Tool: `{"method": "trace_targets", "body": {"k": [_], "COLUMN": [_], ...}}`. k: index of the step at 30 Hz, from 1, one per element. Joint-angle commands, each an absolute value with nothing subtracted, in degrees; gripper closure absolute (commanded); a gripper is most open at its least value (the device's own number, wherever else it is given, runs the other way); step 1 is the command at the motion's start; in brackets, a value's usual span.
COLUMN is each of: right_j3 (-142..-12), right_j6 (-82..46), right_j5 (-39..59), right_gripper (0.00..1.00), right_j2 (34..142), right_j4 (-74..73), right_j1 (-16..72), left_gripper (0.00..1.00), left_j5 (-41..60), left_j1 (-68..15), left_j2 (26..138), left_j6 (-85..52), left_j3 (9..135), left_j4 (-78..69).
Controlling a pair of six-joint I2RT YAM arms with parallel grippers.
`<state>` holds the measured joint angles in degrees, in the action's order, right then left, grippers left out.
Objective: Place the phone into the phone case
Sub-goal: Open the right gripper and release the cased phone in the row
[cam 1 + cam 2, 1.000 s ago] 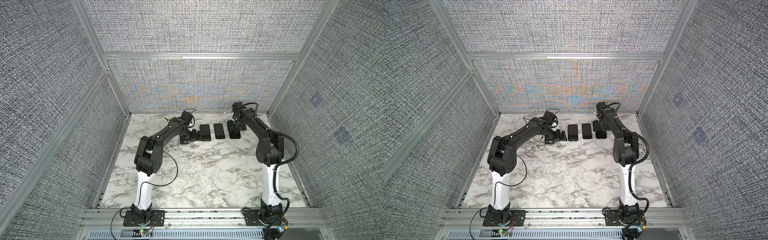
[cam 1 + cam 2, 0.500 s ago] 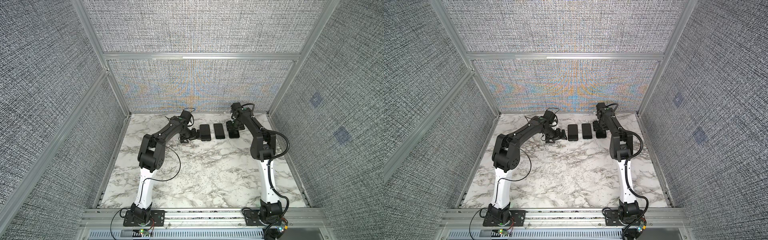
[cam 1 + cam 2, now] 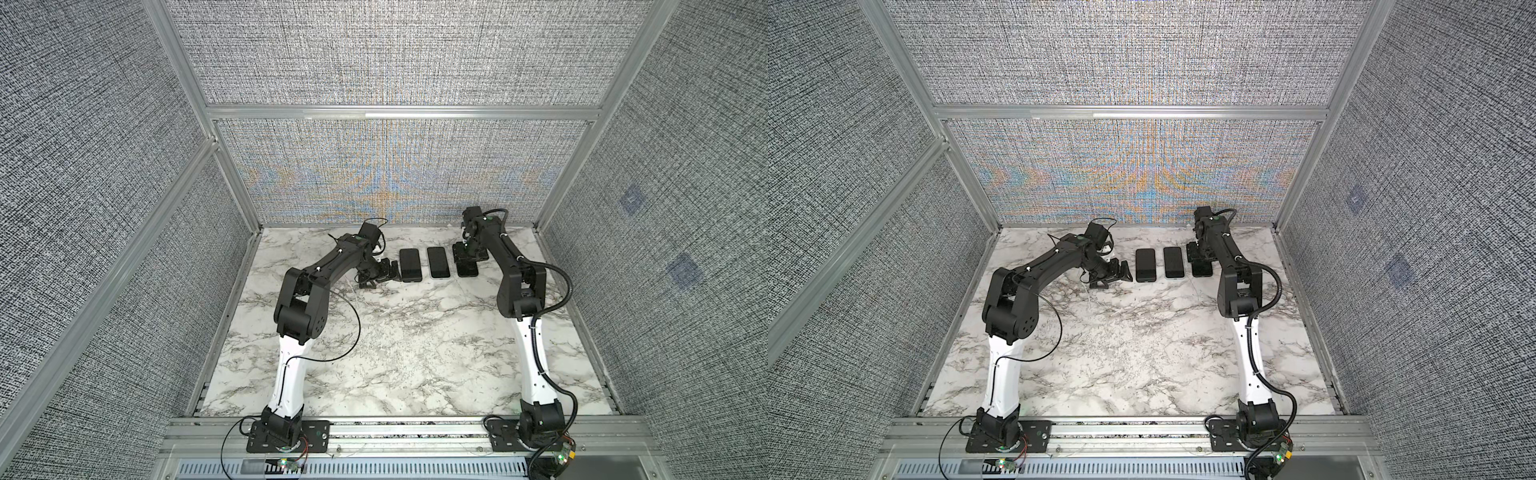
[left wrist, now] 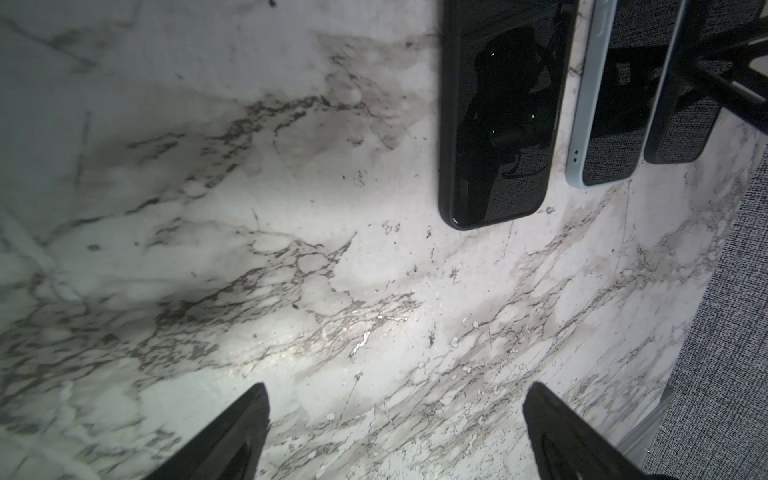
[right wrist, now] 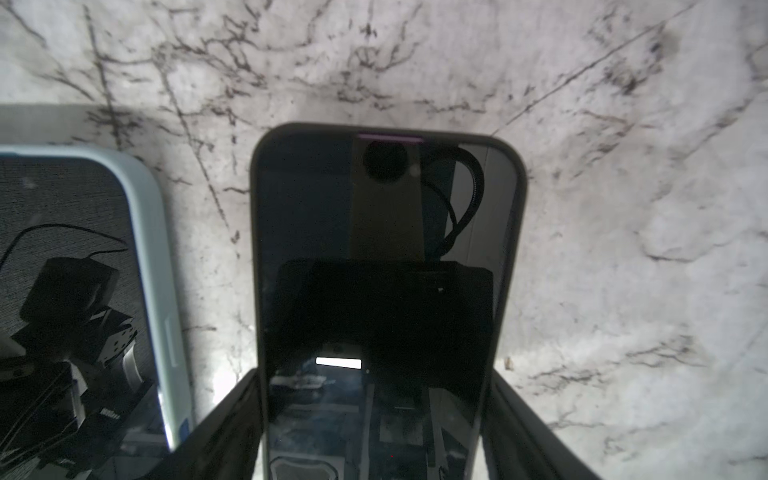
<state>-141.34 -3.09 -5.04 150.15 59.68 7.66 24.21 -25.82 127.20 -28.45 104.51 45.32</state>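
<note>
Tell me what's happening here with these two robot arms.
Three phones lie in a row at the far side of the marble table. The right gripper has its fingers closed on the long edges of the dark phone at the right end. The left gripper hangs open over bare table beside the black phone; the blue-cased phone sits between, untouched.

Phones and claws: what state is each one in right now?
left phone: flat, screen dark, black-cased.
middle phone: flat, screen dark, light-blue-cased.
right phone: screen dark, clamped along both long edges.
left gripper: open, empty.
right gripper: shut on right phone.
</note>
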Motion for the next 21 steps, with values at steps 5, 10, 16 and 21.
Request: {"method": "trace_targets", "body": {"k": [5, 10, 16, 21], "right_j3": [-142.4, -142.7, -143.0, -143.1], "right_j6": [-2.4, -2.3, -1.8, -1.5], "right_j5": [-4.3, -4.6, -4.4, -4.5], "right_gripper": [0.3, 0.28, 0.27, 0.23], "right_j2": [151.1, 151.2, 151.4, 151.4], "right_j4": [60.4, 60.1, 59.6, 59.6], "right_j1": [7.4, 7.4, 7.5, 7.6], "left_gripper": [0.04, 0.04, 0.04, 0.04], "left_j5": [24.9, 24.9, 25.0, 25.3], "left_j1": [-25.6, -25.5, -25.4, -25.3], "left_j2": [126.0, 125.6, 125.2, 124.7], "left_j6": [-27.9, -27.9, -28.3, -28.2], "left_j3": [103.4, 102.8, 101.9, 100.9], "left_j4": [44.1, 43.8, 43.1, 42.0]}}
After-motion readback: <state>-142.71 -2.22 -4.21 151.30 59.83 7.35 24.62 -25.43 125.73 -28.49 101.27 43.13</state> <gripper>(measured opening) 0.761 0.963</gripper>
